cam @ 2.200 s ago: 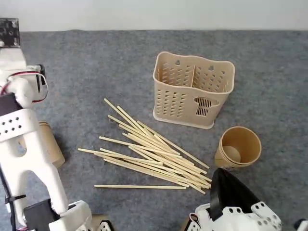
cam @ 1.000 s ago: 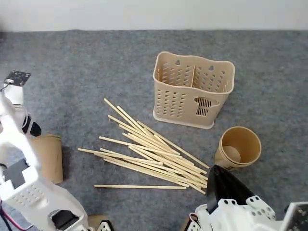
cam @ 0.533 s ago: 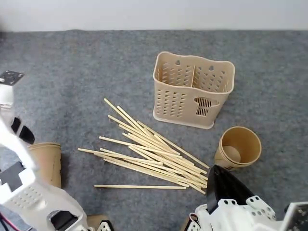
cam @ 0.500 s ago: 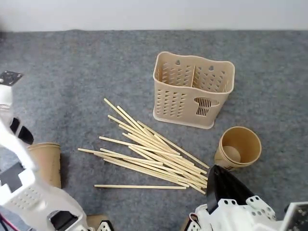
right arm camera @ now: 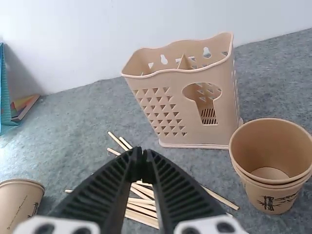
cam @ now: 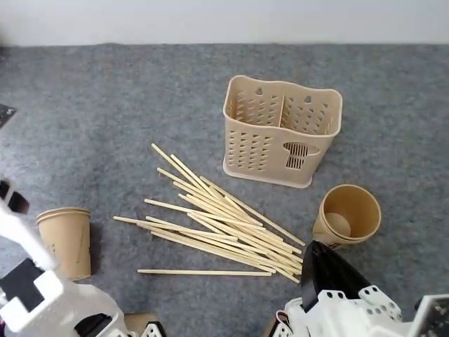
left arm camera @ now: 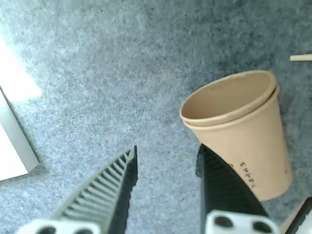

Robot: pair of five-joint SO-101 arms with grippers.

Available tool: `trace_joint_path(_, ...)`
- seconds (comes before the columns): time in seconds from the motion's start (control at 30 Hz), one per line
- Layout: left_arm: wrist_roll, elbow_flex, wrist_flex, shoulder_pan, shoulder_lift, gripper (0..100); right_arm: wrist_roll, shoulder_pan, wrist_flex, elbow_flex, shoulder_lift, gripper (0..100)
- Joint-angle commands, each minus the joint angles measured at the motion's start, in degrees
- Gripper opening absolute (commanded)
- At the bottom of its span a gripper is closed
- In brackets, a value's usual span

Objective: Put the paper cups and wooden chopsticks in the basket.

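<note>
Soft, even light falls on the grey surface (cam: 119,105), so the basket (cam: 261,144) and the paper cups (cam: 67,242) cast only faint, short shadows. In the left wrist view a washed-out bright patch glares on the surface.

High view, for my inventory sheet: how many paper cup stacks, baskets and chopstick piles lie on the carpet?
Paper cup stacks: 2
Basket: 1
Chopstick pile: 1
Total: 4
</note>
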Motion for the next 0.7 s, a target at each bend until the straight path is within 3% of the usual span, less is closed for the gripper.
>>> trace_joint_path(0.0, -3.1, 0.0, 1.2, -3.1, -4.3, 20, -0.6, -0.3, 2.2, 0.2, 0.3, 0.9)
trace_joint_path(0.4, -15.6, 4.3, 0.8, -16.0, -4.0, 19, -0.6, -0.3, 2.2, 0.3, 0.3, 0.9)
trace_joint_path(0.67, -22.2, 16.0, -10.5, -22.8, -4.0, 19, -0.6, -0.3, 2.2, 0.3, 0.3, 0.9)
